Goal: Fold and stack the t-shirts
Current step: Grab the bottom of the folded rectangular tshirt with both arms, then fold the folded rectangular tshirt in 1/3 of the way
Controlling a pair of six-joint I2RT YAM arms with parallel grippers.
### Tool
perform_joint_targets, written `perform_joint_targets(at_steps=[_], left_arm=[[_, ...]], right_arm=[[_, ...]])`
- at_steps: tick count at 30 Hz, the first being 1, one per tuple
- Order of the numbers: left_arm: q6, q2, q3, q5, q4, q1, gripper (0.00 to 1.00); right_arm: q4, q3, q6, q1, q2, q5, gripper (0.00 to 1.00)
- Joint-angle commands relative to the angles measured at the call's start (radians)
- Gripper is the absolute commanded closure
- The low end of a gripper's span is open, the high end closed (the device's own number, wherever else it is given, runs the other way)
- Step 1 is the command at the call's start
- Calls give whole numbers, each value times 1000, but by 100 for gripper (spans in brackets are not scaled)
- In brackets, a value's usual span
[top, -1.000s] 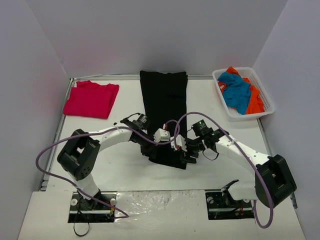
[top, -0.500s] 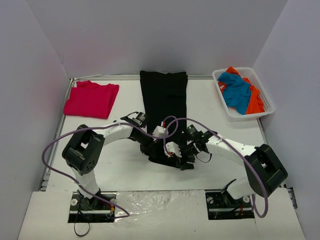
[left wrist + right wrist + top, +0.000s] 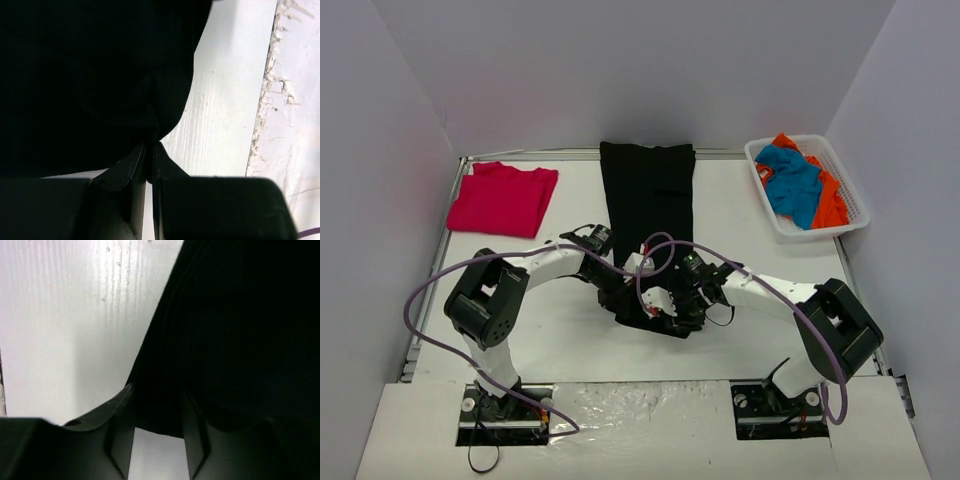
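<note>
The black t-shirt (image 3: 648, 195) lies as a long narrow strip from the back wall down to the middle of the table. Its near end is bunched between my two grippers. My left gripper (image 3: 623, 300) is shut on the shirt's near left hem; in the left wrist view its jaws (image 3: 150, 147) pinch the black cloth (image 3: 90, 75). My right gripper (image 3: 678, 312) is open at the near right corner; in the right wrist view (image 3: 156, 410) the cloth's edge (image 3: 240, 330) lies between the spread fingers. The crimson-red t-shirt (image 3: 502, 198) lies folded at the back left.
A white basket (image 3: 848, 180) at the back right holds a blue t-shirt (image 3: 790, 180) and an orange t-shirt (image 3: 828, 200). Purple cables loop over both arms near the shirt's near end. Walls enclose the table on three sides.
My right gripper has moved left and onto the near right corner of the black t-shirt. My left gripper has shifted slightly, staying at the near left hem.
</note>
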Motion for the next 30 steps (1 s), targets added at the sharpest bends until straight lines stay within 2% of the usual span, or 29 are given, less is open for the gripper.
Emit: perform_joint_targets(at_steps=[1, 3, 4, 5, 9, 15, 19, 23, 26, 30], left_arm=[[67, -44, 37, 27, -74, 7, 97], [85, -57, 36, 21, -97, 7, 98], [96, -62, 36, 21, -109, 7, 98], [111, -71, 31, 20, -117, 6, 98], [143, -97, 15, 16, -155, 7, 98], [268, -87, 83, 73, -339, 7, 98], [430, -59, 148, 108, -512, 6, 98], [588, -5, 235, 142, -793, 4, 98], [715, 13, 246, 193, -916, 4, 98], [829, 2, 229, 251, -987, -2, 98]], right_arm=[[-24, -6, 34, 8, 45, 89, 72], [-18, -10, 41, 3, 48, 86, 90], [-15, -11, 41, 3, 51, 87, 97], [-15, -9, 43, 2, 53, 90, 100], [-41, 19, 58, -2, 44, 83, 100], [-234, 141, 5, -18, 15, -41, 100], [-354, 198, -49, -23, 27, -86, 100], [-458, 239, -112, -25, 30, -140, 100], [-555, 273, -178, -23, 30, -181, 100], [-662, 305, -252, -11, -2, -214, 100]])
